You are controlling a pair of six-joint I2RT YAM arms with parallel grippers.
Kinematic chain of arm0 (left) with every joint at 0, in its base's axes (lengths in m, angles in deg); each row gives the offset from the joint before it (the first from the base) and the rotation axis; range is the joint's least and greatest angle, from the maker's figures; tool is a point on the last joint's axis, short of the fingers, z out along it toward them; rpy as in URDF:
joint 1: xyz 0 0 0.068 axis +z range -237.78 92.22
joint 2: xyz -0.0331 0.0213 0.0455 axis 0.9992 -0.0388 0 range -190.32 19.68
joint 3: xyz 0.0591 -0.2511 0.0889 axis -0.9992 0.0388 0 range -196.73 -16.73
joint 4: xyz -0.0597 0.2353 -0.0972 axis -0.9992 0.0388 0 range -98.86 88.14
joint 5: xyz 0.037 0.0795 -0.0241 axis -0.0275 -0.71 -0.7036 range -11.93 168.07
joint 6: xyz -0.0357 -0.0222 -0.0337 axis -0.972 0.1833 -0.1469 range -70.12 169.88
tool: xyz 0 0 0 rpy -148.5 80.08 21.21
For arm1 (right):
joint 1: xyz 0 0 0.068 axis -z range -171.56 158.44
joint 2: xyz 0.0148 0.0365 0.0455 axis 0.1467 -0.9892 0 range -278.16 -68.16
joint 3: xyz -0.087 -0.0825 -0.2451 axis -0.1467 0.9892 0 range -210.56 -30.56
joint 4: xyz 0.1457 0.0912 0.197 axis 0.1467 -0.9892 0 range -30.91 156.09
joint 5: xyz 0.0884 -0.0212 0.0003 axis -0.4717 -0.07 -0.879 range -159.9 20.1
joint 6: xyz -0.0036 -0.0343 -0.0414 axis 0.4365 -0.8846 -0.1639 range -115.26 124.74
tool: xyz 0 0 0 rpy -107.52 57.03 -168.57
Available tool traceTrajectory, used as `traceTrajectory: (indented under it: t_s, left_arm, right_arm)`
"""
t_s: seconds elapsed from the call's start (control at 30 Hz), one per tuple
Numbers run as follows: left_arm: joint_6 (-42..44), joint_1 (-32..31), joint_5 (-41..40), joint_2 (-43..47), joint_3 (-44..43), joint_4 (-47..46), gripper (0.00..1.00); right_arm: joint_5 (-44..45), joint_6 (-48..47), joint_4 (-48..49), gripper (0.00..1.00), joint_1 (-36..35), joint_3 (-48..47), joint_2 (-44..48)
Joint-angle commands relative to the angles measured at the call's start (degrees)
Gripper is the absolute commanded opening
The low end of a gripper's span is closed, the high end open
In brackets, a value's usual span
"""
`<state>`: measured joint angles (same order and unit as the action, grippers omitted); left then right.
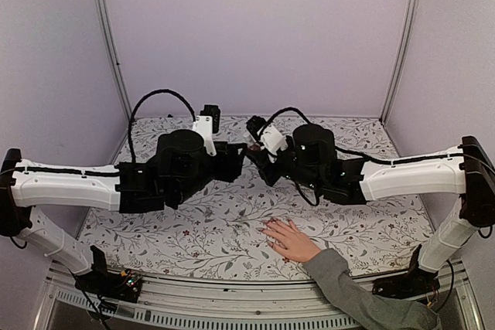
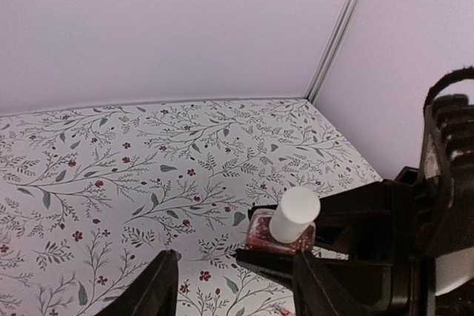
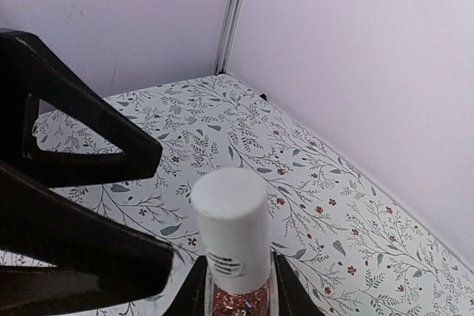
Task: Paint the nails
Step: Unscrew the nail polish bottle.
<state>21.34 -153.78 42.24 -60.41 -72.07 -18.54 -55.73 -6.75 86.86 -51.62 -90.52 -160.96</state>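
L gripper (image 2: pixel 235 263): black fingers moderately wide apart; nothing between them; tips just beside the cap
R gripper (image 3: pixel 238 295): narrow; clamped on small glass bottle (image 3: pixel 235 303) of red-glitter polish
Cap: white cylindrical cap (image 3: pixel 229 227) on the bottle; stands clear above R gripper fingers
Nails (image 1: pixel 266 227): on light-skinned human hand (image 1: pixel 290 239) w/ grey sleeve; too small to make out
Hand: palm down on floral-print surface (image 1: pixel 209 229); near front edge, right of centre; well apart from both grippers

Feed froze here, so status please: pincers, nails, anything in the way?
Left pincer open, empty. Right pincer shut on polish bottle, cap on. Hand flat on table, nails too small to judge. Nothing seen blocking it.
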Motion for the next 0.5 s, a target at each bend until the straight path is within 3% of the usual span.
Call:
traceTrajectory:
  t_s: [0.0, 0.1, 0.23, 0.47]
  left_arm:
    - [3.5, 0.0, 1.1, 4.4, 2.5, -0.3, 0.56]
    - [9.3, 0.2, 4.6, 7.9, 5.0, -1.2, 0.65]
    - [17.7, 1.6, 16.2, 13.2, 7.6, -1.5, 0.77]
    - [25.3, 5.8, 38.3, 20.9, 13.0, -6.1, 0.80]
  right_arm:
    - [-4.7, 3.3, 2.3, 0.00, 1.4, 1.9, 3.5]
    - [-10.5, 4.4, 2.3, 0.00, 2.7, 4.0, 5.5]
    - [-21.9, 6.4, -1.6, 0.00, 4.9, 4.2, 7.3]
    - [-44.2, 4.2, -4.3, 0.00, 5.1, 6.8, 12.9]
